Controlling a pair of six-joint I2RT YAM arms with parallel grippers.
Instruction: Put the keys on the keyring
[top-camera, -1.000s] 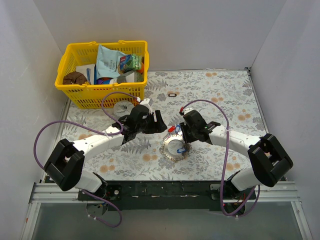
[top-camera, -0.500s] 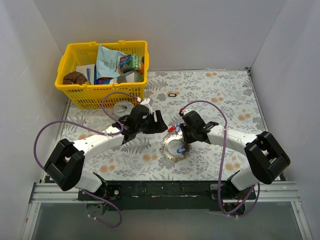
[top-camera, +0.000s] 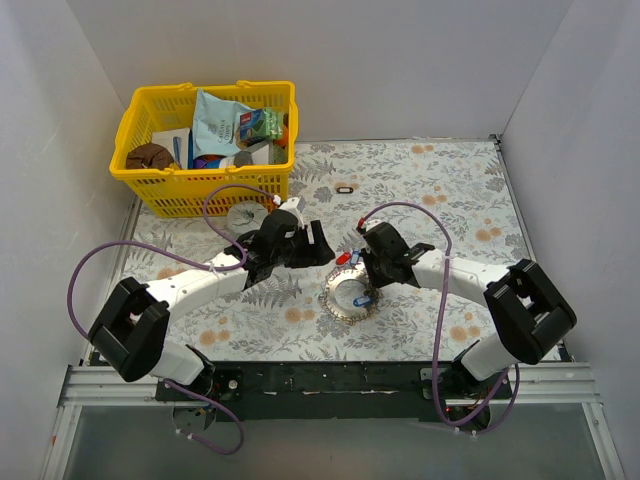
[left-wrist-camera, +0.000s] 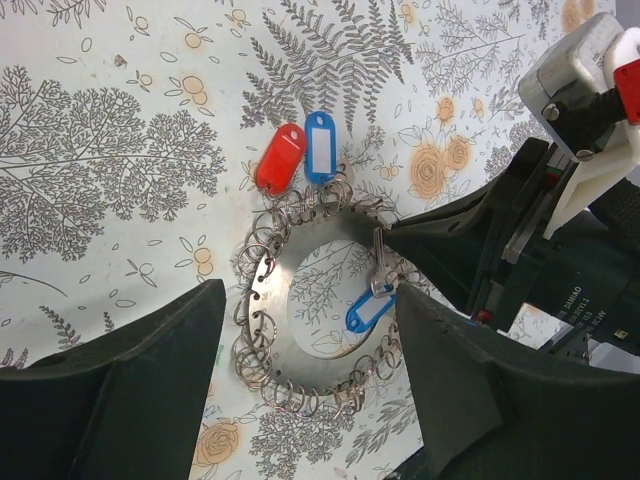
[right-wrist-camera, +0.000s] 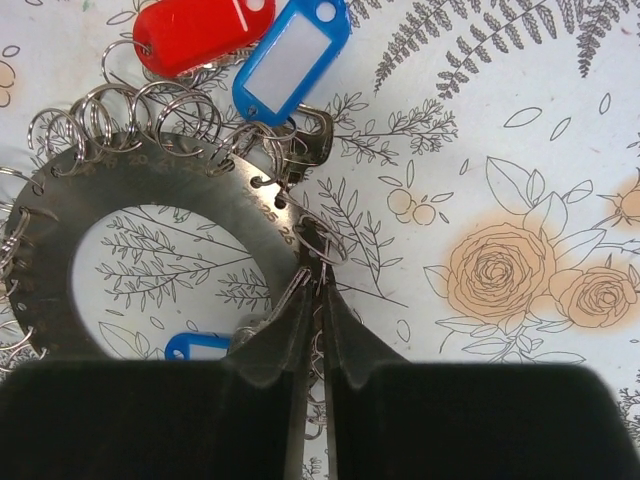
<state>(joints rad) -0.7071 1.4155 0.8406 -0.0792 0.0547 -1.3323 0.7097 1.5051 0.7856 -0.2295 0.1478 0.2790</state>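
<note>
right claw (right-wrist-camera: 315, 270) | tips pressed together | at keyring (right-wrist-camera: 150, 175) outer rim

The right tool (right-wrist-camera: 312, 285) hides the lower part of the keyring (right-wrist-camera: 180, 180) and most of one blue key tag (right-wrist-camera: 200, 347); the ring's left edge is cropped.

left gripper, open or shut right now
Open. The left gripper has its fingers wide apart above the keyring, gripping nothing.
</note>
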